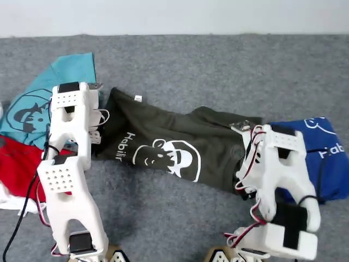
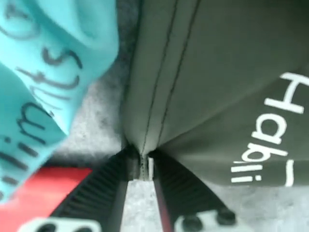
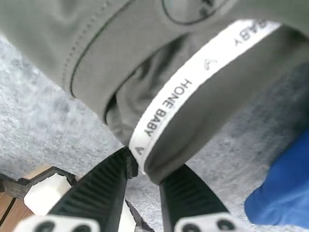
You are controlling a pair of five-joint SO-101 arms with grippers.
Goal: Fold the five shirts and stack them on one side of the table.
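Olive shirt [image 1: 163, 128] edges pinched by left gripper [image 2: 141, 163] and right gripper [image 3: 145, 169]

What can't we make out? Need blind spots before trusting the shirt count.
- High view: white cloth next to the red shirt, cut off by the left edge; shirt or not, unclear.
- High view: blue shirt, cut off by the right edge, partly behind the right arm.
- High view: teal shirt print, partly behind the left arm.
- Left wrist view: layers of dark green shirt pinched by the left gripper, hidden by its fingers.
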